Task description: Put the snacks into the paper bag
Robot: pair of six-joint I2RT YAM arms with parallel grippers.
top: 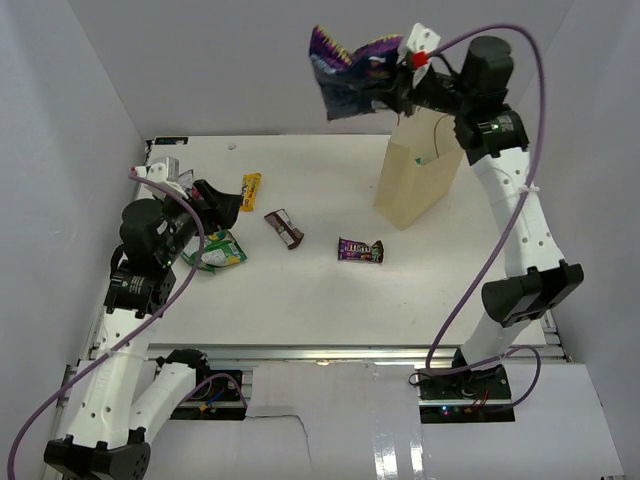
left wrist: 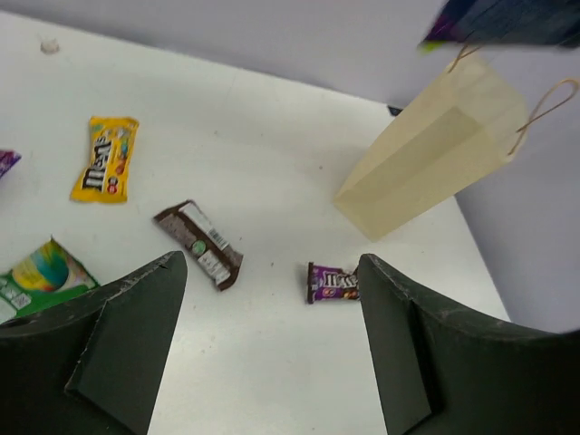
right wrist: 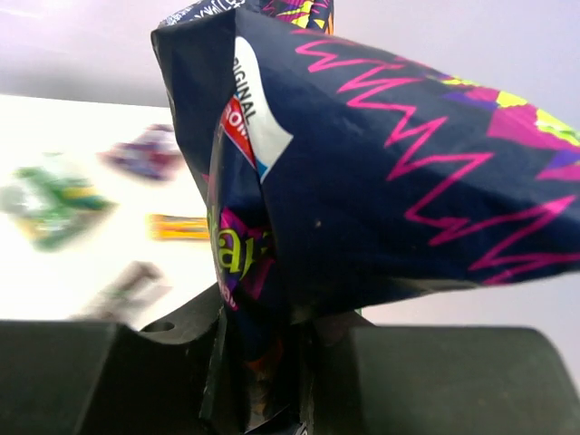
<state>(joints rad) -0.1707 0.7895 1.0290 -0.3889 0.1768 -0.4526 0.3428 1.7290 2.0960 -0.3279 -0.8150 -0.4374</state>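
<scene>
A large dark blue foil snack bag [top: 345,72] is clamped in the right hand [top: 396,97], raised near the top of the tall tan paper bag [top: 413,190]. The left hand [top: 222,203] is held wide apart near a green-white pouch [top: 218,251].

We see a large dark blue bag [right wrist: 381,181] patterned with pink zigzag lines, yellow and purple patches and a white-and-red label. The paper bag [left wrist: 426,163] is plain tan, and its thin loop handles are the same shade. On the white table [left wrist: 272,136] we find a yellow bar [left wrist: 106,159] with dark lettering, a brown bar [left wrist: 199,245] with a white panel, a small purple pack [left wrist: 331,283] and a green-white pouch [left wrist: 41,276] with a rainbow swirl. The left gripper [left wrist: 270,272] and right gripper [right wrist: 263,362] are black, on white arms [top: 520,215].
</scene>
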